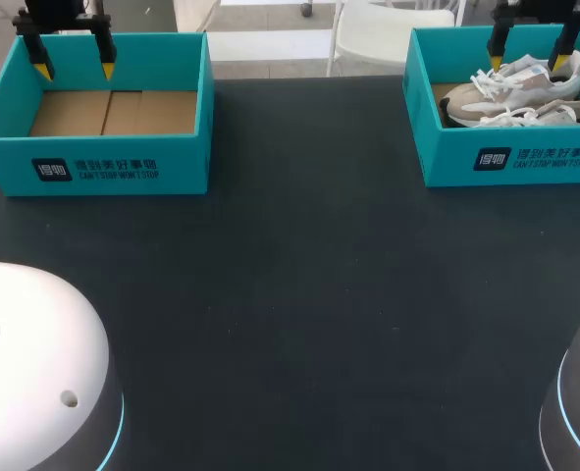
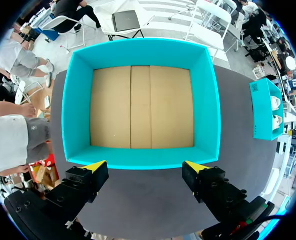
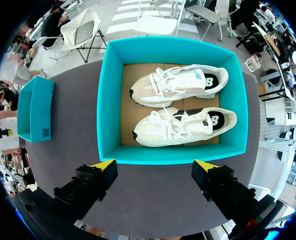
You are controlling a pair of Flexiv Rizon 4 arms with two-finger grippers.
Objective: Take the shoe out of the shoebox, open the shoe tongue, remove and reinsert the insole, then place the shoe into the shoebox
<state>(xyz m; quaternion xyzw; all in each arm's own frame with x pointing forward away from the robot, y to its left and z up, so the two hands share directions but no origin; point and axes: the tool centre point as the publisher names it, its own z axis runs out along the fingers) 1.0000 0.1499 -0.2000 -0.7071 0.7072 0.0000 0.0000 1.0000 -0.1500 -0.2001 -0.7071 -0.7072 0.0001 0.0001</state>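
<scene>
Two white and beige shoes (image 1: 513, 94) lie side by side in the teal shoebox (image 1: 505, 157) at the table's far right; in the right wrist view the nearer shoe (image 3: 185, 126) and the farther shoe (image 3: 180, 85) both rest on the brown cardboard floor. My right gripper (image 1: 528, 61) (image 3: 155, 164) hangs open above that box, holding nothing. A second teal box (image 1: 98, 162) (image 2: 141, 157) at the far left is empty. Over it, my left gripper (image 1: 74, 69) (image 2: 143, 165) is open with nothing between its fingers.
The dark table (image 1: 299, 314) stretches between and in front of the two boxes. The white bases of my arms (image 1: 34, 363) stand at the near left and near right corners.
</scene>
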